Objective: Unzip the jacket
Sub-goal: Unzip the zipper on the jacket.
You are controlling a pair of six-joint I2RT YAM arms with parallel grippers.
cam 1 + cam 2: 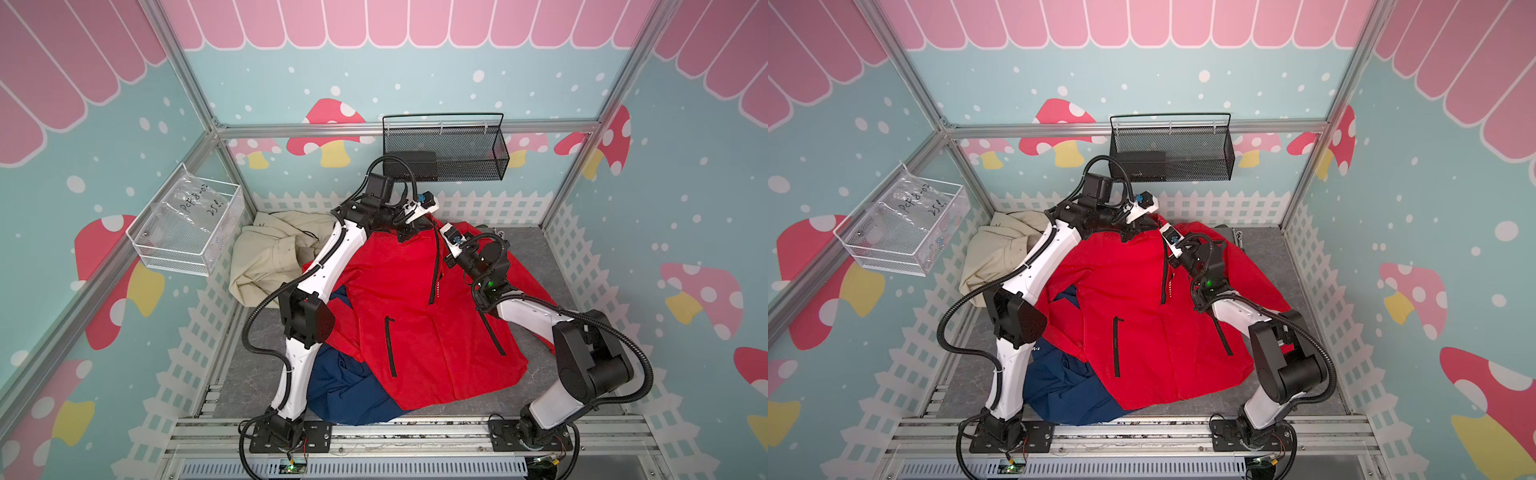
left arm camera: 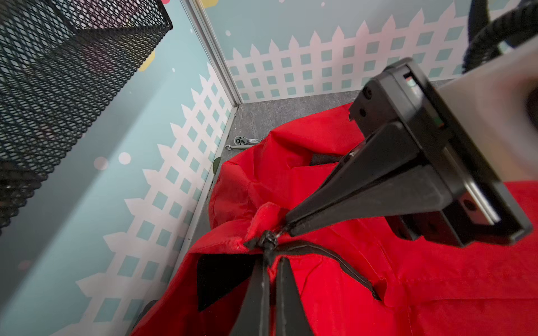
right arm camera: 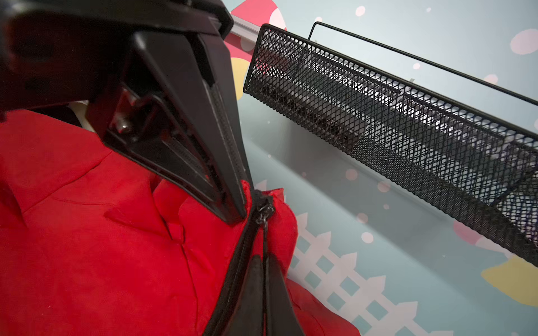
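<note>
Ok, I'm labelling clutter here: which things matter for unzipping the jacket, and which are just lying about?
In use: red jacket, zipper pull, left gripper shut on the jacket, right gripper shut on the pull.

Lying about: beige garment, navy garment, ratchet wrench, black mesh basket, white wire basket.

A crumpled beige garment (image 1: 266, 253) lies in the far left corner of the grey bench (image 1: 530, 245), and a rumpled navy one (image 1: 353, 395) lies near its front edge. A black mesh basket (image 1: 457, 153) hangs on the back wall (image 1: 291, 62) with a dark block (image 1: 409, 164) in its left end. On the left wall (image 1: 83, 137) a white wire basket (image 1: 174, 257) holds a clear plastic bag (image 1: 195, 203) with handwriting on it. A small ratchet wrench (image 2: 247, 141) lies on the bench at the foot of a wall. Painted mushrooms (image 1: 332, 133) and a white picket fence (image 1: 498, 205) cover the walls.
</note>
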